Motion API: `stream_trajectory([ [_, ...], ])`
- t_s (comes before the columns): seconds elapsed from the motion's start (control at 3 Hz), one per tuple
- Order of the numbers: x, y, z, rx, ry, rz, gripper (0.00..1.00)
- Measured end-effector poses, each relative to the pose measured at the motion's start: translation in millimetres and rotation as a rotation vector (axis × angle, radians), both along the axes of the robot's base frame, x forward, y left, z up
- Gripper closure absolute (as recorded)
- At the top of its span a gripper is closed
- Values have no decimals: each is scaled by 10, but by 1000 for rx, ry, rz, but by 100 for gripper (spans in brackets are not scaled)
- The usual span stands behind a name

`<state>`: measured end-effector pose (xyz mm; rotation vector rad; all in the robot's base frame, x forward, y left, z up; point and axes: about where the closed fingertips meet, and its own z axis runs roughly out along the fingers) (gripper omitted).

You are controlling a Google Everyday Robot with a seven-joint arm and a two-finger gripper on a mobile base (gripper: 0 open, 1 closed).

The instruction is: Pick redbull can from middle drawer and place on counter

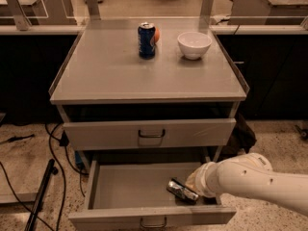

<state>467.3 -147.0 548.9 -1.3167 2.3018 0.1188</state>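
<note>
- Grey metal cabinet with a broad flat light-grey desk (pixel 120 76) on top, low raised rims along its left and right sides.
- On the desk, far part: fat dark-blue soda can (pixel 147 40), upright. A small orange object (pixel 157 34) peeks out just behind its right side; cannot tell what it is.
- White round bowl (pixel 194 44) to the right of the soda can, near it but apart, upright.
- Upper grey drawer front (pixel 106 134) closed, dark bar handle (pixel 151 134) at its centre.
- Below it, the wide shallow grey metal middle drawer (pixel 130 186) is pulled out toward the near side, its floor mostly bare.
- Slim shiny silver redbull can (pixel 179 190) lies on its side on the drawer floor, right of centre, angled with one end toward the far left.
- Thick white robot arm (pixel 255 182) comes in from the right, low, over the drawer's right end.
- Claw (pixel 191 190) sits at the right end of the redbull can, down inside the drawer; touching or just beside the can. The claw is shut; cannot tell whether it is holding the can, since the wrist covers it.
- Left of the cabinet: black cables (pixel 52 143) on the speckled floor (pixel 29 167), and a dark slanted pole (pixel 41 194).
</note>
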Motion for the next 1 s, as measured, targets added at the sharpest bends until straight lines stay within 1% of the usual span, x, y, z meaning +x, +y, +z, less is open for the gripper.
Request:
stream_trajectory([
  [0.33, 207, 111, -338, 44, 5, -2, 97],
  [0.67, 308, 205, -557, 66, 21, 3, 97],
  [1.0, 392, 321, -824, 86, 56, 10, 86],
])
